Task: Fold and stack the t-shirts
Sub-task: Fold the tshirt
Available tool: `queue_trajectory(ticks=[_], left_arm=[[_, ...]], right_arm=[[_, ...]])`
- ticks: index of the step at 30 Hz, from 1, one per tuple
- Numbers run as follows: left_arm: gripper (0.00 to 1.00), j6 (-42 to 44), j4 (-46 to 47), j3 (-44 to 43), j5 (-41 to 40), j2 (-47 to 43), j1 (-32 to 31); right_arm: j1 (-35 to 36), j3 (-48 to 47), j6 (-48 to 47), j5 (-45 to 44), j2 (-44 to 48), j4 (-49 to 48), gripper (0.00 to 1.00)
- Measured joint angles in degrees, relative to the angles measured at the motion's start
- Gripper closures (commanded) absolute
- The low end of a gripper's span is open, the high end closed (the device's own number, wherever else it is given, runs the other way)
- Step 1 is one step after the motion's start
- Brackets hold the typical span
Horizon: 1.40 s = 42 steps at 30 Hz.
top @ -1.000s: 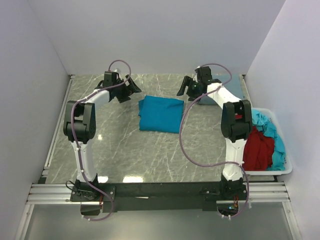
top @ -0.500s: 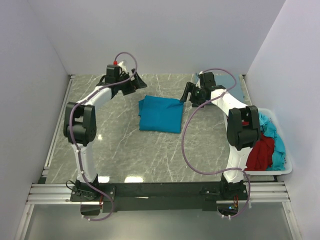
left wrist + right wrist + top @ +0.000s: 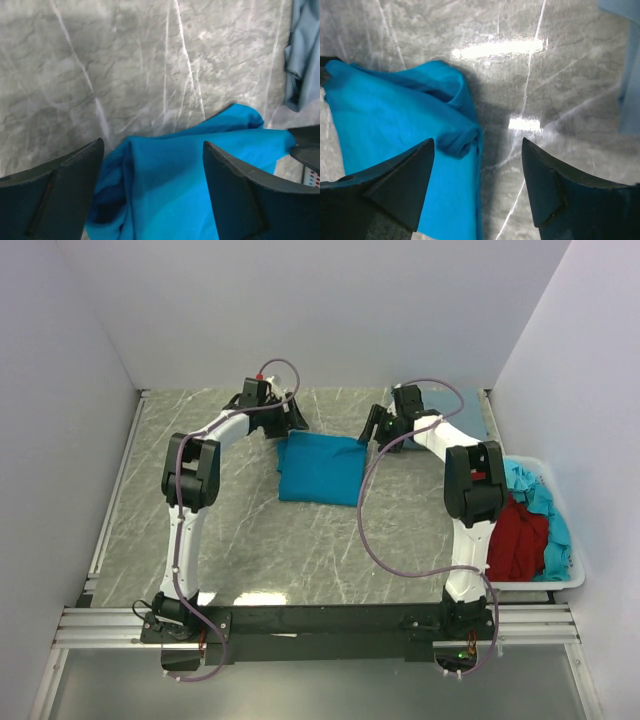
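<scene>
A bright teal-blue t-shirt [image 3: 322,469] lies folded in a rough square on the marble table, mid-back. My left gripper [image 3: 290,422] is open and empty, just above the shirt's far left corner; the wrist view shows that corner [image 3: 165,185] between its spread fingers. My right gripper [image 3: 370,430] is open and empty above the far right corner, where a rolled fold [image 3: 460,142] lies between its fingers. A dusty grey-blue shirt [image 3: 450,420] lies folded at the back right, partly hidden by the right arm, and shows in the left wrist view [image 3: 302,55].
A white bin [image 3: 575,578] at the right table edge holds a dark red shirt [image 3: 518,538] and a light turquoise shirt [image 3: 550,508]. White walls close the back and both sides. Bare marble [image 3: 250,530] lies in front of the folded shirt.
Both grippers have moved down to the teal-blue shirt's far corners, the left one also to the right. The shirt has not moved.
</scene>
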<state>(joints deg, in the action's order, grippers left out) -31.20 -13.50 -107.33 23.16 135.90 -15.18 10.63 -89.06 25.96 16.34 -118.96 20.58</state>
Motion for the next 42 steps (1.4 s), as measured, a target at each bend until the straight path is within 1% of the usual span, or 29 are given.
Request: queue_trajectory(ticks=[3, 4, 5, 6, 7, 9, 11, 12, 13, 14, 15, 16, 18, 20, 21, 23, 24, 26, 27, 30, 34, 42], left_arm=[[0.29, 0.0, 0.3, -0.7, 0.3, 0.5, 0.2], [0.33, 0.0, 0.3, -0.7, 0.3, 0.5, 0.2], [0.47, -0.1, 0.3, -0.7, 0.3, 0.5, 0.2], [0.56, -0.4, 0.3, -0.7, 0.3, 0.5, 0.2], [0.62, -0.3, 0.3, -0.7, 0.3, 0.5, 0.2], [0.65, -0.4, 0.4, -0.7, 0.4, 0.5, 0.2], [0.72, -0.4, 0.3, -0.7, 0.4, 0.6, 0.2], [0.76, -0.5, 0.3, -0.7, 0.4, 0.6, 0.2], [0.78, -0.4, 0.3, -0.7, 0.4, 0.6, 0.2], [0.83, -0.4, 0.3, -0.7, 0.5, 0.6, 0.2], [0.89, -0.4, 0.3, -0.7, 0.6, 0.6, 0.2], [0.98, -0.5, 0.3, -0.7, 0.8, 0.6, 0.2], [1.00, -0.7, 0.3, -0.7, 1.2, 0.6, 0.2], [1.00, -0.7, 0.3, -0.7, 1.5, 0.6, 0.2], [1.00, -0.8, 0.3, -0.6, 1.7, 0.6, 0.2], [1.00, -0.9, 0.7, -0.3, 2.1, 0.5, 0.2], [1.00, -0.9, 0.8, 0.0, 2.2, 0.5, 0.2], [1.00, -0.9, 1.2, 1.2, 2.6, 0.2, 0.2], [1.00, -1.0, 1.4, 2.0, 2.9, -0.1, 0.2], [1.00, -1.1, 1.8, 4.5, 3.6, -1.8, 0.2], [1.00, -1.4, 3.1, 8.2, 4.2, -6.0, 0.2], [1.00, -1.6, 6.1, 12.2, 4.3, -13.7, 0.2]], right_arm=[[0.0, -0.1, 0.4, 0.7, -1.6, -0.7, 0.32], [0.0, -0.2, 0.6, 0.9, -2.0, -0.7, 0.32], [0.0, -0.2, 0.8, 1.1, -2.4, -0.9, 0.33], [0.0, -0.3, 1.0, 1.3, -2.9, -1.0, 0.35], [0.0, -0.4, 1.0, 1.5, -3.2, -1.1, 0.36], [0.0, -0.9, 1.4, 2.0, -4.0, -1.1, 0.37], [0.0, -1.0, 1.5, 2.4, -4.2, -1.4, 0.42], [0.0, -1.0, 1.7, 2.6, -4.2, -1.5, 0.47], [0.0, -1.0, 1.7, 2.8, -4.2, -1.6, 0.51], [0.0, -1.1, 1.9, 3.0, -4.2, -1.8, 0.53], [0.0, -1.1, 2.0, 3.2, -4.2, -2.0, 0.58], [0.0, -1.1, 2.1, 3.3, -4.2, -2.1, 0.61], [0.0, -1.3, 2.5, 3.8, -4.2, -2.2, 0.69], [0.0, -1.7, 2.7, 4.2, -4.2, -2.2, 0.74], [0.0, -1.8, 2.8, 4.3, -4.2, -2.5, 0.79], [0.0, -1.8, 2.9, 4.7, -4.2, -2.8, 0.84], [0.0, -1.8, 3.1, 4.8, -4.2, -2.9, 0.88], [0.1, -1.8, 3.1, 5.3, -4.2, -3.0, 0.90], [0.1, -1.8, 3.1, 5.6, -4.2, -3.2, 0.94], [0.1, -1.8, 3.1, 6.0, -4.2, -3.5, 1.00], [0.3, -1.8, 3.1, 6.6, -4.1, -3.5, 1.00], [1.2, -1.6, 3.1, 7.4, -2.3, -4.1, 1.00]])
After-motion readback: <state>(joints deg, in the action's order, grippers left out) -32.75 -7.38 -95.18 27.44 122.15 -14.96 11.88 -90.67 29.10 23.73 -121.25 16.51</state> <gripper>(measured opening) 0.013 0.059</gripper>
